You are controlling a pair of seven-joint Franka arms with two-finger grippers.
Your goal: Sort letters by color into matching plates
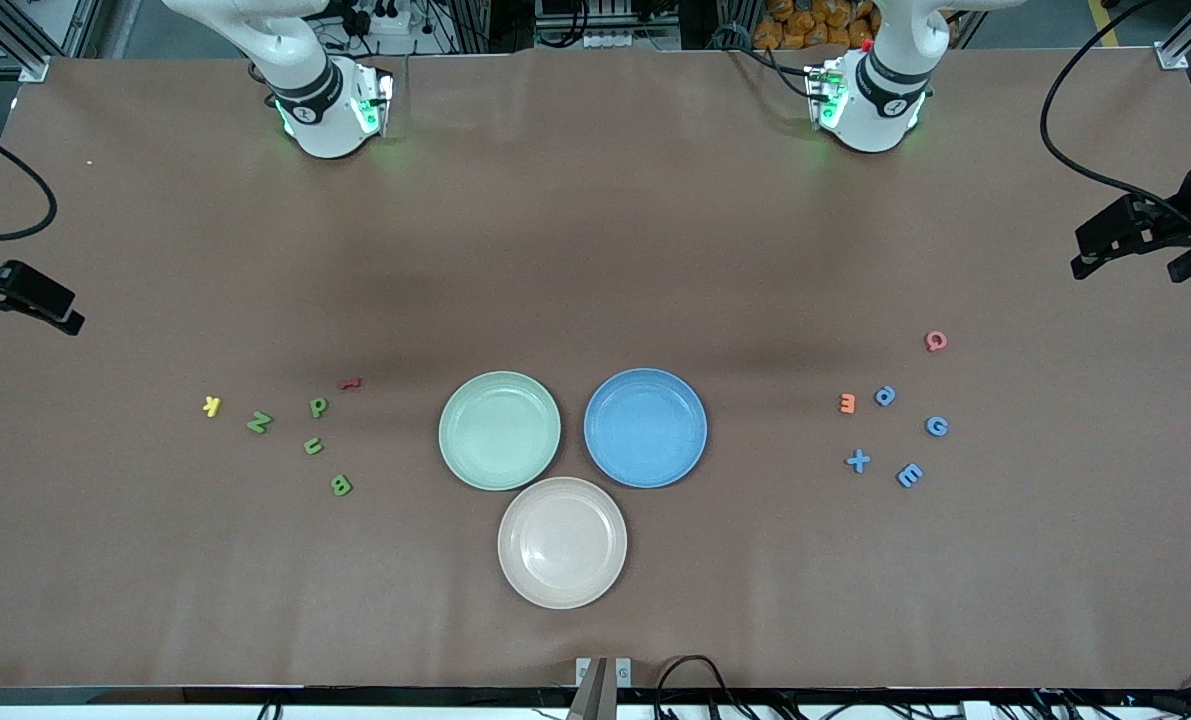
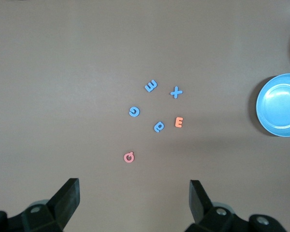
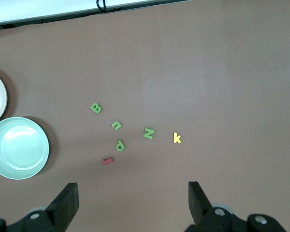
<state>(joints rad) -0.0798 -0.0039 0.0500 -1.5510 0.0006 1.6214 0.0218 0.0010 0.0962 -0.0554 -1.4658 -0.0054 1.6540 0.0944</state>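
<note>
I had sorted nothing yet: all three plates (image 1: 500, 431) lay bare mid-surface, green letters (image 1: 313, 446) toward the right arm's end, blue ones toward the left's, left tool (image 2: 134, 198) and right tool (image 3: 133, 200) wide, empty, above their clusters.

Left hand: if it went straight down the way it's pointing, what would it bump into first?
Probably bare table. The open left hand points down near the pink letter, with the blue letters a little past it. Depth is hard to judge, so it might clip the pink one.
</note>
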